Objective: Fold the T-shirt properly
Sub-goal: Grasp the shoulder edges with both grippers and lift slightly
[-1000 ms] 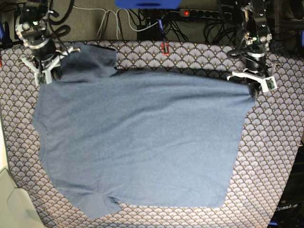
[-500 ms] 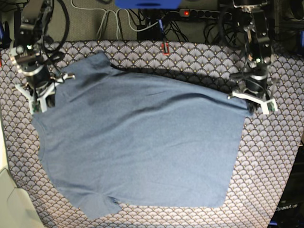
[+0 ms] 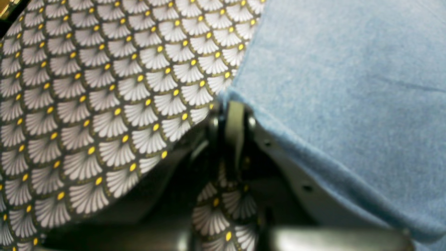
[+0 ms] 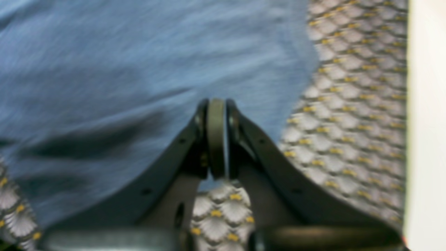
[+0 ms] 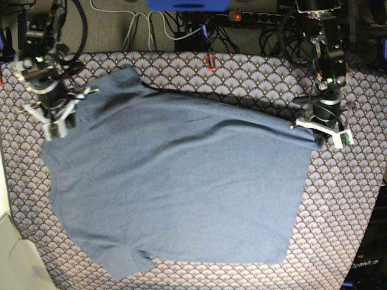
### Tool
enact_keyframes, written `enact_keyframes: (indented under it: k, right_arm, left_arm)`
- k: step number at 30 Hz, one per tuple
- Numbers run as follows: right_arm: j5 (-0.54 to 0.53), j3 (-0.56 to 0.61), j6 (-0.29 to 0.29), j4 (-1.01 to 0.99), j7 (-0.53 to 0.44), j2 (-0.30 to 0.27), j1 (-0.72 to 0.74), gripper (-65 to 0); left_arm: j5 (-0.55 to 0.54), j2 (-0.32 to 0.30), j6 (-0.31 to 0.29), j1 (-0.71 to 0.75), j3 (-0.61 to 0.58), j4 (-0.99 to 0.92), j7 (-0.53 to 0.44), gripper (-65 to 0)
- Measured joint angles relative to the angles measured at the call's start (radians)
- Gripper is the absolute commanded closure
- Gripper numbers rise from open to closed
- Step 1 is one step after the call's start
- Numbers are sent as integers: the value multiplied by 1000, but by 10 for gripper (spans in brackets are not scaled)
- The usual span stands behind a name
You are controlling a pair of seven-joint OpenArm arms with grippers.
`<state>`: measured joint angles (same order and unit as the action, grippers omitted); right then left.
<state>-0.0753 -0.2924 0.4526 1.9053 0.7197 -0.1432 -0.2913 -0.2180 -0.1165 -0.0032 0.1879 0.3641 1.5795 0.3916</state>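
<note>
The T-shirt [image 5: 181,181] is seen spread plain side up across the middle of the base view, filling most of the frame from left to right, with one sleeve pointing to the upper left and another at the lower left. Soft ridges are raised along its upper edge, running from the upper left to the one held corner.

At the upper left of the base view the right gripper [image 5: 57,124] is seen over the cloth, holding nothing; in the right wrist view the right gripper [image 4: 216,139] is shown with its fingers [image 4: 216,115] pressed together above the blue fabric, though that picture is blurred.

At the right of the base view the far corner is gripped by the left gripper [image 5: 320,136]. In the left wrist view the left gripper [image 3: 231,132] is seen with its fingers [image 3: 234,118] closed tight on the shirt's hemmed edge, the cloth draped off to the right of the frame.

Beneath everything the scallop-patterned tablecloth [image 5: 351,205] is laid, showing on every side of the shirt. Along the top of the base view, cables and a power strip [image 5: 254,18] with a red light are seen beyond the cloth's edge.
</note>
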Motion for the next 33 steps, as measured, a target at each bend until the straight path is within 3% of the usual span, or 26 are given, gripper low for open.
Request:
enact_keyframes:
  k: [5,9,11,14,33]
  right_arm:
    - [-4,5,0,-57,-5,2,4,-205]
    - [-4,6,0,-99,-4,-1,17,-266]
    - [-3,5,5,-113,-2,-1,32,-273]
    - [-1,5,87,-146,-3,-3,58,-274]
    - [7,6,93,-282,-10,-15,116,-264]
  left_arm:
    - [0,-2,0,13,0,3,-6,-9]
    - [0,-2,0,21,0,3,1,-9]
    - [0,-2,0,17,0,3,-4,-9]
    - [0,-2,0,26,0,3,-6,-9]
    - [0,0,0,38,0,3,-6,-9]
